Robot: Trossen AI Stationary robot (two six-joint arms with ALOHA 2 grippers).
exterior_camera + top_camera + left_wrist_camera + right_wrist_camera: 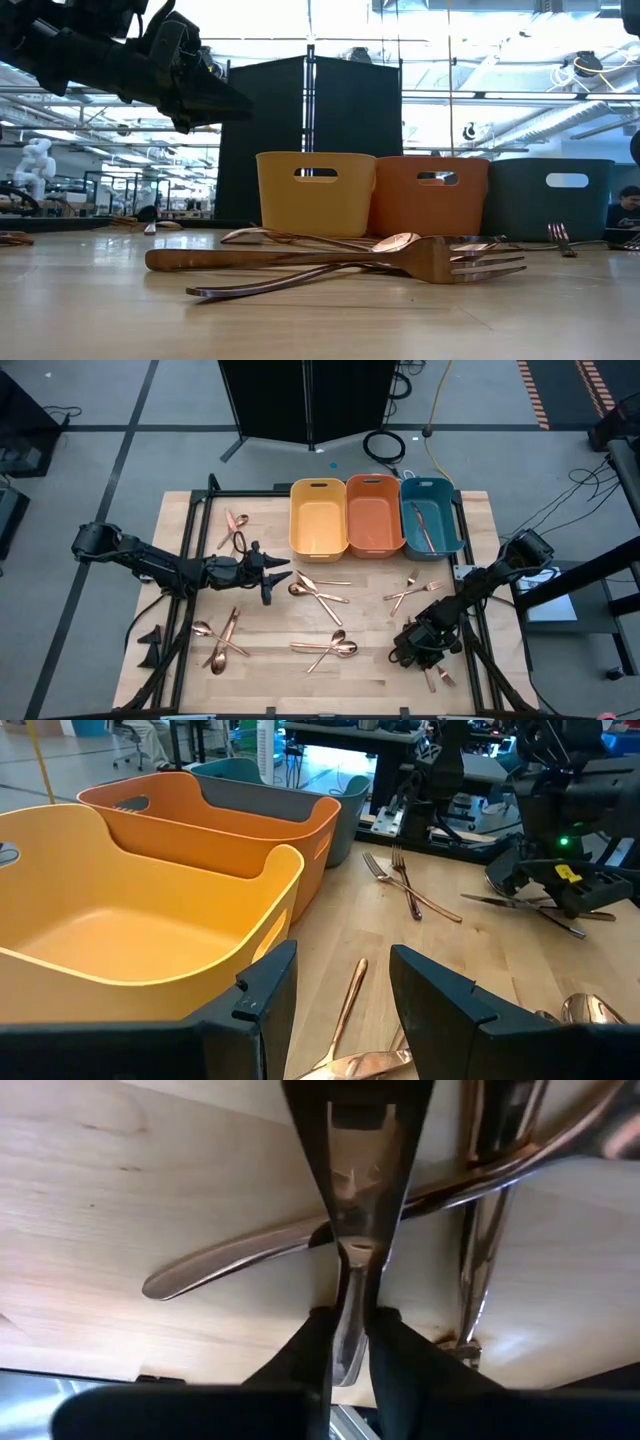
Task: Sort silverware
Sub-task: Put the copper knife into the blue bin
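The right hand is lowered to the tabletop near the front right corner, with the right arm reaching in from the right edge and angled down toward the boards. In the right wrist view its fingers are drawn narrow and pinch a slim copper piece standing between them, directly over other crossed copper pieces lying on the wood. Which kind of utensil is pinched cannot be told.

The left hand is extended level from the left side of the tabletop, raised above the surface, as the low view shows against the room behind. It points toward the yellow bin. Its fingers stand moderately apart and hold nothing; a copper handle lies on the wood beyond the gap.

The silverware is scattered in groups:
- a spoon crossed with slim pieces just ahead of the left hand;
- a spoon group at front left;
- spoons and a fork at front centre;
- two forks right of centre;
- a small group near the rear left;
- one piece inside the teal bin.

The orange bin stands between the yellow and teal bins, the three touching in a row along the rear edge.
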